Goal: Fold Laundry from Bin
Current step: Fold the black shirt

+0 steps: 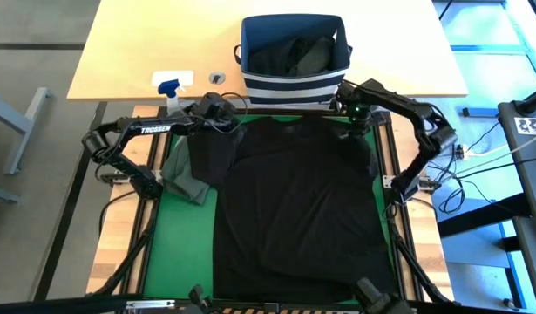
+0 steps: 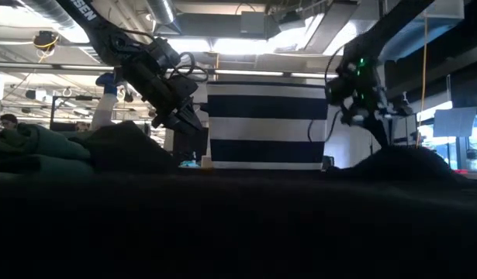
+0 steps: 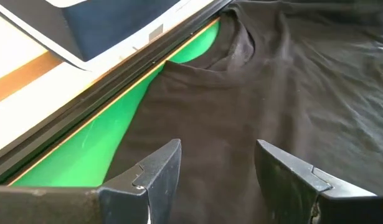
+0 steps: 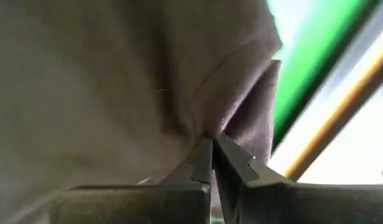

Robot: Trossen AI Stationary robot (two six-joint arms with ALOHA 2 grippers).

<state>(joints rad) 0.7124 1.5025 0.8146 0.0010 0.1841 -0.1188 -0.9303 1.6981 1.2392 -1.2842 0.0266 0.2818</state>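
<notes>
A black shirt [image 1: 298,209] lies spread on the green mat [image 1: 185,253], collar toward the bin. The navy, white-striped bin [image 1: 294,57] stands at the far edge with dark laundry [image 1: 294,54] inside. A folded olive garment [image 1: 182,174] rests on the mat's left. My left gripper [image 3: 216,149] hovers open over the shirt's far left part, near the collar [image 3: 235,43], touching nothing. My right gripper [image 1: 355,122] stands at the shirt's far right corner, shut on its cloth. My right gripper pinches a raised fold of the black shirt [image 4: 207,127] between its two fingertips, close to a hemmed edge [image 4: 273,68] at the shirt's far right. The fingers come from above, pointing down. The cloth is drawn up to the tips, and the shirt's remainder lies on the mat.
A clear spray bottle with a blue nozzle [image 1: 170,87] stands on the wooden table [image 1: 145,44] left of the bin. Dark rails [image 1: 394,174] frame the mat on both sides. Bare green mat shows at the near left.
</notes>
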